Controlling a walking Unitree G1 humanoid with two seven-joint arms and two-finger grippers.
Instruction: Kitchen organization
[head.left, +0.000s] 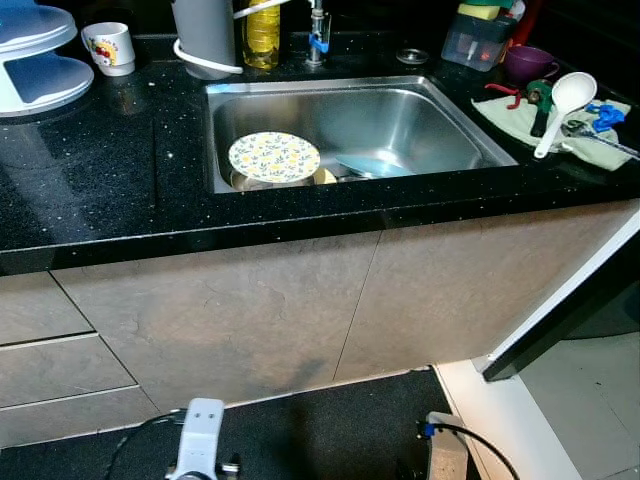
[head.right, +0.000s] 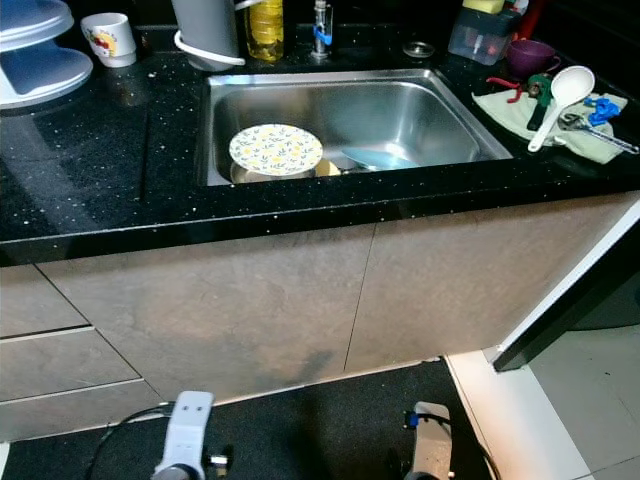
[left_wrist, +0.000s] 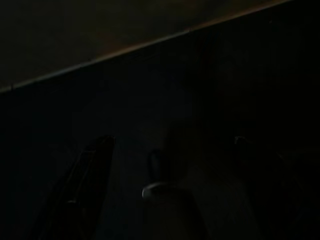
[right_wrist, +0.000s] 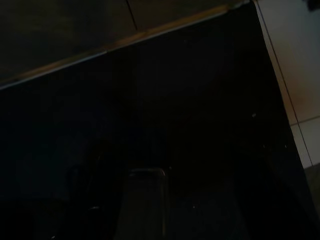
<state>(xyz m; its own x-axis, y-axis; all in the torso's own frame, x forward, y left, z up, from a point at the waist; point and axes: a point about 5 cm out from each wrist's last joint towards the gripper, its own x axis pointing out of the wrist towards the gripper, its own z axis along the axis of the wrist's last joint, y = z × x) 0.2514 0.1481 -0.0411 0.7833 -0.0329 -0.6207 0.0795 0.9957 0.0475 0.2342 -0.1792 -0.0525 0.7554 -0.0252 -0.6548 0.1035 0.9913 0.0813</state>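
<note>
A stainless sink (head.left: 330, 85) is set in the black speckled counter (head.left: 110, 170). In it lies a round plate with a yellow floral pattern (head.left: 274, 157), and a pale blue dish (head.left: 372, 167) lies beside it. A white ladle (head.left: 563, 105) rests on a green cloth (head.left: 510, 118) to the sink's right, among small tools. Both arms hang low in front of the cabinet, the left arm (head.left: 200, 440) and the right arm (head.left: 446, 450). In the dark left wrist view my left gripper (left_wrist: 172, 142) shows two fingers spread apart, holding nothing. The right wrist view is nearly black.
Behind the sink stand a grey jug (head.left: 204, 35), a yellow oil bottle (head.left: 261, 33) and the tap (head.left: 318, 35). A printed mug (head.left: 110, 47) and a white tiered rack (head.left: 35, 55) sit at the left; a purple cup (head.left: 528, 62) and a plastic box (head.left: 477, 38) sit at the right. Drawers (head.left: 50, 350) are below.
</note>
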